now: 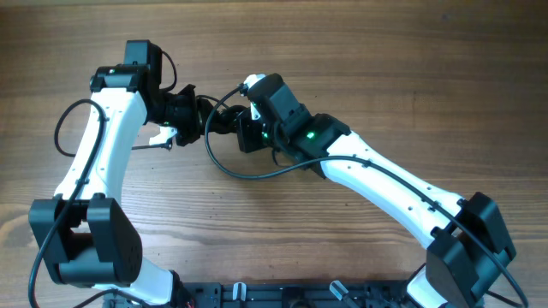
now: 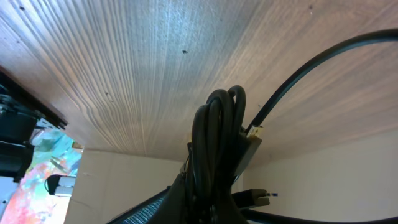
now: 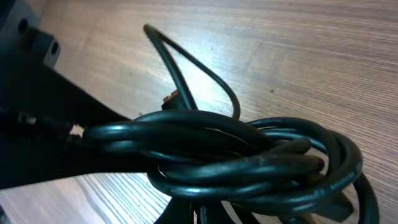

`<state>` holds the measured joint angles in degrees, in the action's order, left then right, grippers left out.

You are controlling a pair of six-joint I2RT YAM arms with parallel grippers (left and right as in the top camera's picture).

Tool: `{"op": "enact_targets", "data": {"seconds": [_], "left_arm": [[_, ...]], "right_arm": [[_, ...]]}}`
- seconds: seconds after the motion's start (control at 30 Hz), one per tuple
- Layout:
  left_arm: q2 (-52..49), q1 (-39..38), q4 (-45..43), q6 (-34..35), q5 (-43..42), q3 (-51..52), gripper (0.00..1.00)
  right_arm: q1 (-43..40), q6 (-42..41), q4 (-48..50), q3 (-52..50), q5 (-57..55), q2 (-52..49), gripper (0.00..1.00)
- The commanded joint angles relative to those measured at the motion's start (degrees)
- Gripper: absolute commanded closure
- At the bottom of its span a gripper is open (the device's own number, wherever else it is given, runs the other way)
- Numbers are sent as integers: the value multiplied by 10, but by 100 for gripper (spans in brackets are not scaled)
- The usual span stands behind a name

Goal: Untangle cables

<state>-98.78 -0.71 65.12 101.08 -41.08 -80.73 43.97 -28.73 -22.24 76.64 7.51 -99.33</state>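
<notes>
The left end effector (image 1: 195, 113) and right end effector (image 1: 229, 125) meet over the middle of the tabletop (image 1: 385, 77). Both are clamped tight on the knotted cables (image 1: 212, 120) bunched between them. A small plug end (image 2: 261, 196) pokes out beside the coil.

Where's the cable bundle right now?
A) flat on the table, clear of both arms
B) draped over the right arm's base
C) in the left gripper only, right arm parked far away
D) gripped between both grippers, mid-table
D: in the overhead view the left gripper and right gripper meet almost tip to tip, and each wrist view shows the coiled cables right at its own fingers.
</notes>
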Motion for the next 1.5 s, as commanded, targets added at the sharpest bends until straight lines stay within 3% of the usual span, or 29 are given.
{"op": "enact_targets", "data": {"seconds": [0.0,0.4,0.53,0.7,0.83,1.07,1.2,1.37,1.47], "left_arm": [[2,-7,15,-19,-62,0,96],[2,-15,15,-79,-156,0,96],[2,-12,8,-79,-84,0,96],[2,-13,4,-115,97,0,96],[2,-13,-32,-215,153,0,96],[2,-17,-140,-481,107,0,96],[2,-24,-164,-530,108,0,96],[2,-43,-195,-655,101,0,96],[2,-52,-217,-746,34,0,96]], "right_arm": [[-8,-36,44,5,-95,-16,96],[-15,-37,99,5,-72,-40,96],[-38,0,65,6,12,-12,96],[-100,50,1,6,144,55,95],[-134,92,-40,6,189,95,94],[-147,159,-70,6,192,112,93],[-147,168,-75,5,196,106,93],[-147,172,-74,5,196,105,94],[-147,172,-74,5,197,105,94]]}}
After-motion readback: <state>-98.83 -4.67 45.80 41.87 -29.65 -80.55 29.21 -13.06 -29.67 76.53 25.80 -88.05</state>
